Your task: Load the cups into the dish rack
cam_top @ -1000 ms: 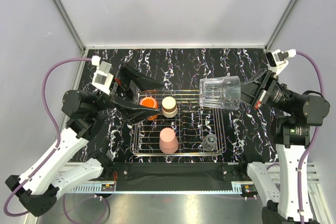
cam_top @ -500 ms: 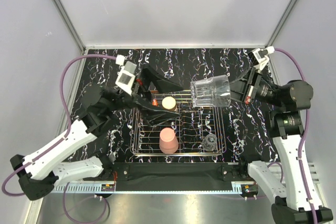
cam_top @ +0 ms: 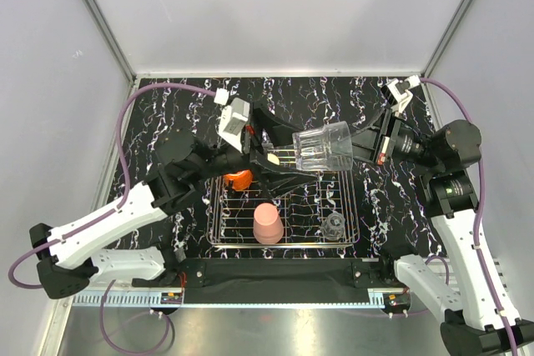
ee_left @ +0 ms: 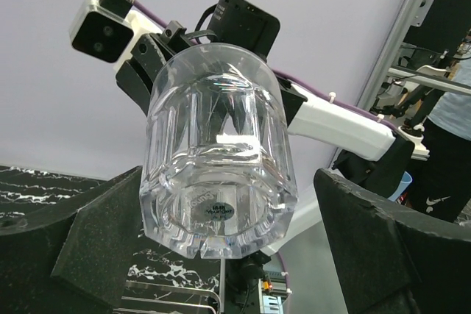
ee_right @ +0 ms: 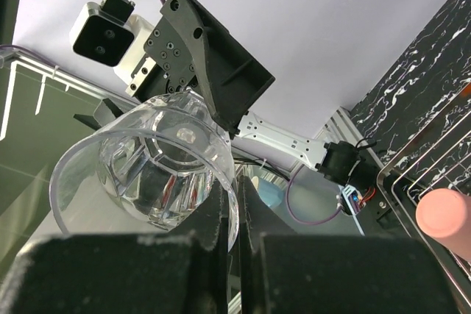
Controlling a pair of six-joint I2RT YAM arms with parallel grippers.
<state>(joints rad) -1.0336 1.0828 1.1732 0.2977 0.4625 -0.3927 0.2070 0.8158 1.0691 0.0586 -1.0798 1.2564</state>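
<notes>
Top view: the right gripper (cam_top: 353, 146) is holding a clear glass (cam_top: 324, 149) in the air over the far edge of the rack (cam_top: 356, 206). The glass is lying on its side, mouth toward the right arm and base toward the left gripper (cam_top: 294, 158). Right wrist view: the right fingers (ee_right: 132, 270) are pinching the glass (ee_right: 147, 174) by its rim, one inside the wall and one outside, with only a narrow slit between them. Left wrist view: the left fingers (ee_left: 81, 248) are standing wide apart on either side of the thick base of the glass (ee_left: 217, 152). Open space is showing between the base and the right-hand finger, while contact on the other side cannot be told.

In the rack, a pink tumbler (cam_top: 267, 223) is standing upside down near the front edge, and a second glass (cam_top: 335, 225) is sitting toward the front right corner. An orange cup (cam_top: 239, 178) is showing partly from beneath the left arm at the rack's far left. The rack is resting on a black marbled table (cam_top: 167, 106).
</notes>
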